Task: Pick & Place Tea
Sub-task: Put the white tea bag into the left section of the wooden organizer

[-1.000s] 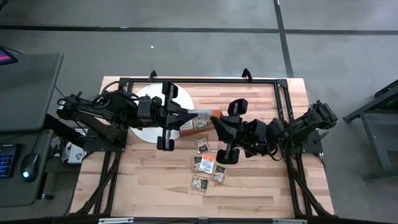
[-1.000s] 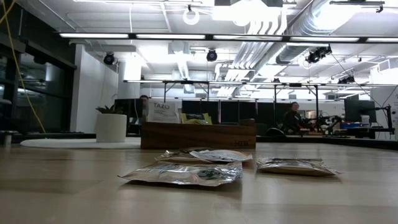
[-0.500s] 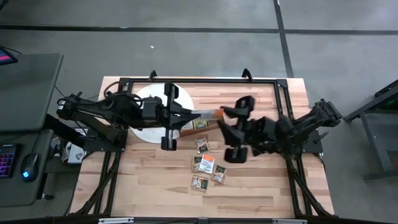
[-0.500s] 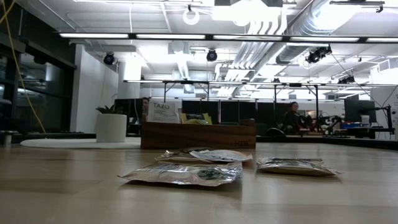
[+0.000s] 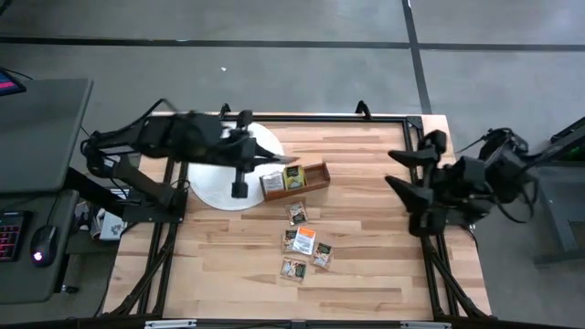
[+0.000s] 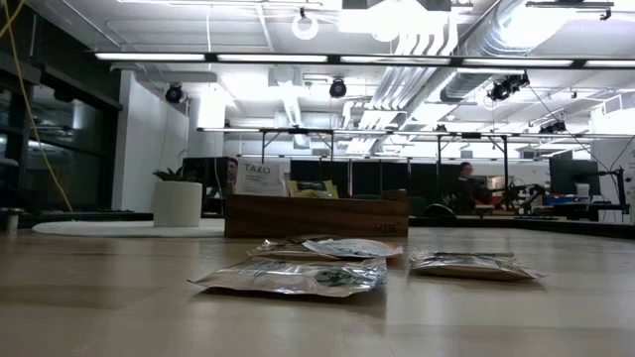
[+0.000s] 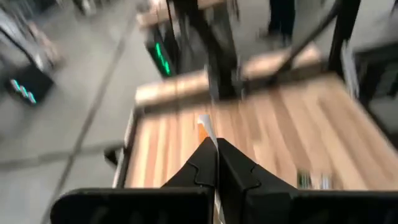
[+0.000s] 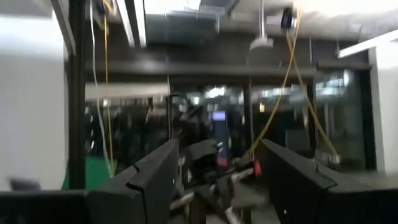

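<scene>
**Left hand pinched shut near the box, right hand spread wide at the desk's edge**

The left hand [image 5: 277, 163] hangs over the rim of the white disc [image 5: 218, 190], fingers pressed together and pointing toward the wooden box [image 5: 294, 178], which lies just ahead of and slightly below its tips. In the left wrist view a thin white-and-orange sliver [image 7: 204, 126] stands out edge-on past the closed fingertips. It looks like a sachet held there, though the blur leaves that uncertain. Its long axis runs straight on from the fingers.

The box lies with its long axis roughly in line with the left hand's pointing direction, a little tilted. Sachets stand upright inside it, one reading TAZO [image 6: 260, 178].

The loose sachets [image 5: 304, 239] lie flat on the desk [image 5: 384, 274] in a small cluster, beyond the box from the left hand and well apart from both hands. In the low view they lie face up, edges toward the camera.

The right hand [image 5: 400, 174] hovers at the desk's right edge, well apart from the tea, its fingers spread wide and holding nothing.
</scene>
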### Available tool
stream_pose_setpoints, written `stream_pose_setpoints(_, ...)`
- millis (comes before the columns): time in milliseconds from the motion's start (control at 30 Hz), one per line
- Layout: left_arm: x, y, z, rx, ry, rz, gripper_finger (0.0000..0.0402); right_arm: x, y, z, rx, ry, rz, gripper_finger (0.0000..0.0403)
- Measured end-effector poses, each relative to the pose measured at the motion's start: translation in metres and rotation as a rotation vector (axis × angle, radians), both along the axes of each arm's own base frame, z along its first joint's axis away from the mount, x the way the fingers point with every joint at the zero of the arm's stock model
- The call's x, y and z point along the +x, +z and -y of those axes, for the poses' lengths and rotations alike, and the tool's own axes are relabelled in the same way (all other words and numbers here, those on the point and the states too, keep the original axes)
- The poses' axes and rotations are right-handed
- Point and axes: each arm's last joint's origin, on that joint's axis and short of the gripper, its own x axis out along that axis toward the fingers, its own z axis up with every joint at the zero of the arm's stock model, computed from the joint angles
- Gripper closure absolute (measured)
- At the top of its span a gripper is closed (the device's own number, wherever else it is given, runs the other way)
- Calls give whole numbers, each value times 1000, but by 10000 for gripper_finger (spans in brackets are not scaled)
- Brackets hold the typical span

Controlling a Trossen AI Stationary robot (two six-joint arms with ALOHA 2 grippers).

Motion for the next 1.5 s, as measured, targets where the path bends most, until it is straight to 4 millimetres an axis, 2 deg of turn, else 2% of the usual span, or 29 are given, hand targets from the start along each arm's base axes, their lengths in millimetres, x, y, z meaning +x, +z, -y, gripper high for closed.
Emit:
stream_pose_setpoints(200,9,-27,-32,-45,30,-285,401,-18,-5,-4,26,-17,-125,186)
stream_pose_setpoints(333,32,-56,-52,-84,30,-467,401,-21,-6,-7,29,-22,-147,186)
stream_pose_setpoints(400,47,-67,-60,-119,6,-503,401,-22,-7,-8,33,-24,-152,187)
stream_pose_setpoints(500,60,-85,-72,-168,-6,-591,401,-24,-7,-9,52,-29,-161,185)
stream_pose_setpoints(700,98,-129,-83,-263,-49,-727,401,-25,-10,-12,58,-10,-178,186)
stream_pose_setpoints(833,113,-149,-84,-291,-70,-776,401,-25,-11,-13,69,3,-177,186)
stream_pose_setpoints(900,125,-156,-86,-307,-79,-746,401,-25,-11,-13,69,6,-176,187)
stream_pose_setpoints(967,125,-166,-86,-331,-68,-805,401,-25,-11,-13,73,8,-176,186)
stream_pose_setpoints(1067,129,-172,-86,-334,-66,-757,401,-25,-11,-13,91,15,-170,185)
stream_pose_setpoints(1167,129,-187,-86,-352,-53,-789,401,-25,-11,-13,91,17,-170,187)
stream_pose_setpoints(1300,126,-191,-85,-373,-79,-748,401,-24,-11,-14,93,18,-169,185)
stream_pose_setpoints(1400,119,-209,-84,-389,-66,-812,401,-24,-11,-14,93,18,-169,186)
stream_pose_setpoints(1500,121,-220,-83,-419,-79,-741,401,-24,-11,-14,94,17,-170,186)
